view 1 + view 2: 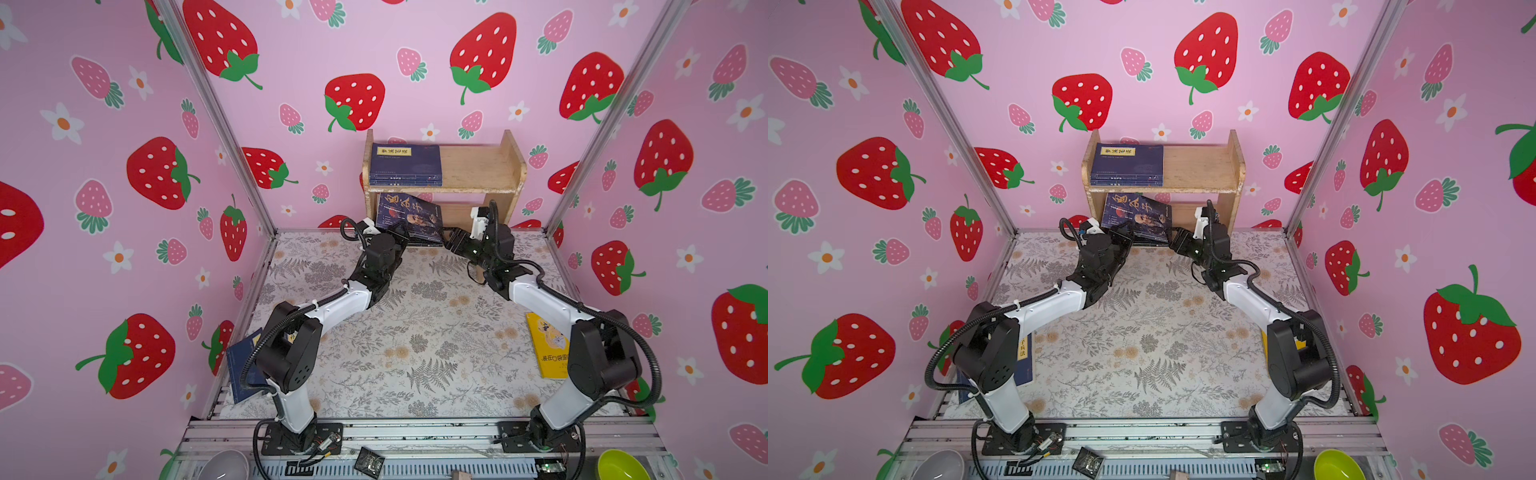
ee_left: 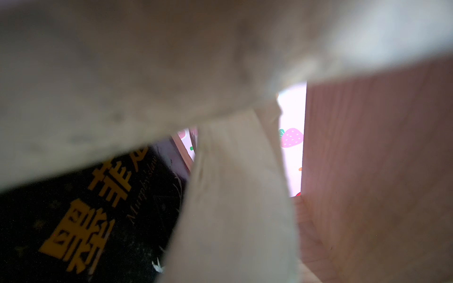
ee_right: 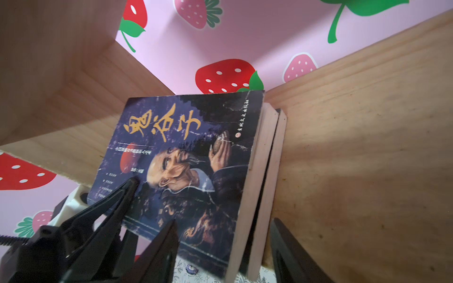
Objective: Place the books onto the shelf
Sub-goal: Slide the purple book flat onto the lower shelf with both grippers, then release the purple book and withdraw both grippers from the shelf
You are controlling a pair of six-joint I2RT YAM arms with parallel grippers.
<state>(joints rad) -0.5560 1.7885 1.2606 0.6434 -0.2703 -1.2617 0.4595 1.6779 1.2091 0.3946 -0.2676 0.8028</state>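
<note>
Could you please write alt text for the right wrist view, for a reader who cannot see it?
A dark book with an old man's face leans tilted in the wooden shelf, a second book under it. The left gripper pinches its corner; the right gripper has open fingers either side of the page edges. Behind is strawberry wallpaper.
</note>
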